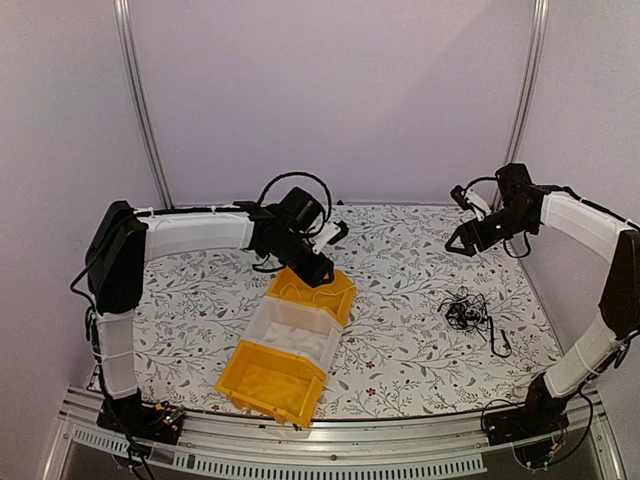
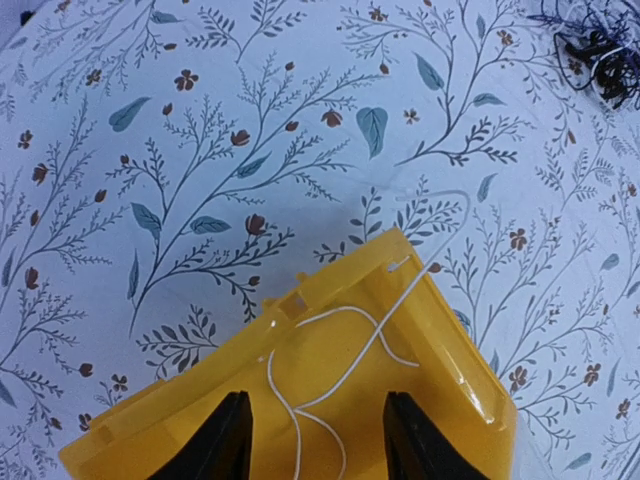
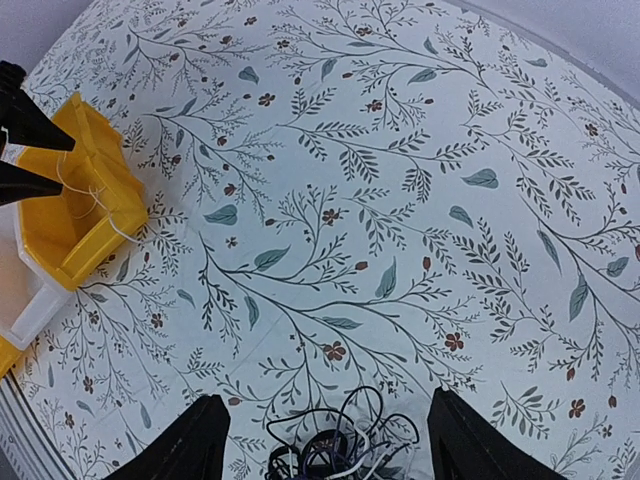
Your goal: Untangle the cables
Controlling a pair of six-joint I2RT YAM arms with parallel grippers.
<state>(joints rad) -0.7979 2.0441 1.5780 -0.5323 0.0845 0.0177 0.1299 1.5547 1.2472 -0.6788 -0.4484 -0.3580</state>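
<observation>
A tangled bunch of thin cables (image 1: 466, 312), mostly black with a little white, lies on the floral cloth at the right. It shows at the bottom of the right wrist view (image 3: 345, 455) and at the top right of the left wrist view (image 2: 595, 50). One white cable (image 2: 340, 350) lies looped in the far yellow bin (image 1: 335, 290), its end hanging over the rim. My left gripper (image 1: 320, 272) is open and empty just above that bin (image 2: 450, 330). My right gripper (image 1: 462, 240) is open and empty, raised above the bunch.
Three bins stand in a row at centre front: the far yellow one, a clear white one (image 1: 295, 330) and a near yellow one (image 1: 275, 378). One black cable end (image 1: 498, 340) trails from the bunch toward the front right. The table's near edge is a metal rail (image 1: 320, 440).
</observation>
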